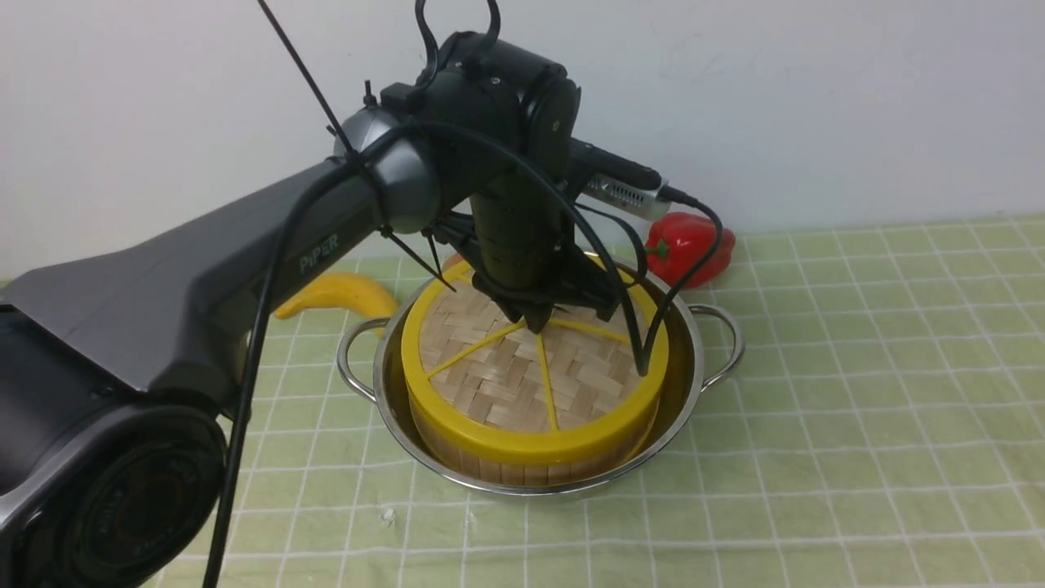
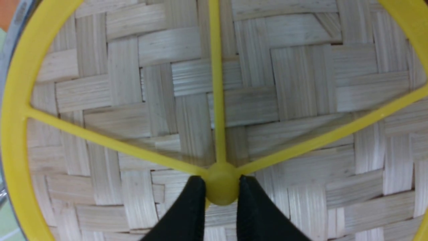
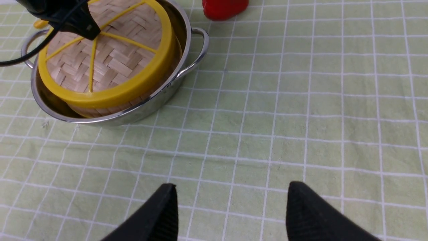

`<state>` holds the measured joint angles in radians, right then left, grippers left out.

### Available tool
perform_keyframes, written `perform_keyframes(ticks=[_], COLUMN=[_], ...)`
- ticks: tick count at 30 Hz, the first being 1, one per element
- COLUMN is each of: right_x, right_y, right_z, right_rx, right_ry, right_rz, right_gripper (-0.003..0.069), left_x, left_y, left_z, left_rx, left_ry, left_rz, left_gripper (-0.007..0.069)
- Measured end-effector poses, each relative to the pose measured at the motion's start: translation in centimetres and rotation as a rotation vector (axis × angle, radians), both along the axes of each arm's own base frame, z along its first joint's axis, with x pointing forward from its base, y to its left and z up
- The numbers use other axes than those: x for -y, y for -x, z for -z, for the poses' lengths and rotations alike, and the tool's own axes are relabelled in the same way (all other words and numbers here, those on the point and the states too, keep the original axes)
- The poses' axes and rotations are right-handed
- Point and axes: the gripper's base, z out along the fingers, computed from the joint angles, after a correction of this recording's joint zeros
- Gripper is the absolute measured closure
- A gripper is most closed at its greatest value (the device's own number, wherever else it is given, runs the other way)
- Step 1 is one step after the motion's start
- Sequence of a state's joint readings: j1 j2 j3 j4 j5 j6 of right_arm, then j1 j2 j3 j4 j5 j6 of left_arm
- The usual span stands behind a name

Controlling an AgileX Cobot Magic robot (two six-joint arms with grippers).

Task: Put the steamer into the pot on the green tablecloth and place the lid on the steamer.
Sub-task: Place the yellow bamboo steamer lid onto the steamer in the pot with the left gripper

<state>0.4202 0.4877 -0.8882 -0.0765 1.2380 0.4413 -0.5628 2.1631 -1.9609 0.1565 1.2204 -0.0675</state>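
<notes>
The cloth (image 1: 857, 367) spreads beneath the left claw (image 1: 535, 322) and the right claw (image 3: 230, 201). The left arm (image 1: 245, 245) reaches forward and bends so that its claw points straight down. The pot (image 1: 684, 367) sits on the cloth directly below the left claw, and well off to the left of the right claw. The steamer (image 1: 522, 472) stands inside the pot, under the left claw; only its slat wall shows beneath the lid. The lid (image 1: 506, 384) lies flat on the steamer and covers it, right under the left claw's tips. A red pepper (image 1: 690, 245) lies on the cloth beyond the left claw and to its right, just behind the pot. A banana (image 1: 343, 294) lies to that claw's left, beside the pot's left handle. The hub (image 2: 221, 189), where the lid's spokes meet, sits between the left claw's two fingers, which touch it on both sides: this claw is closed on the lid. The right claw is spread wide and holds nothing, hanging over the cloth.
</notes>
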Motion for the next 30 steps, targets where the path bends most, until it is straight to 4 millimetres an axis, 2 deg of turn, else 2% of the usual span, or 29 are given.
perform_keyframes(ticks=[30], right_x=[-0.11], right_y=[0.05], right_z=[0.01], right_rx=[-0.005], right_ry=[-0.012], right_rz=[-0.007], right_gripper=[0.0228], left_x=[0.04], left_y=[-0.29], left_z=[0.05], left_rx=[0.027], left_ry=[-0.001], left_rz=[0.006], left_gripper=[0.0516])
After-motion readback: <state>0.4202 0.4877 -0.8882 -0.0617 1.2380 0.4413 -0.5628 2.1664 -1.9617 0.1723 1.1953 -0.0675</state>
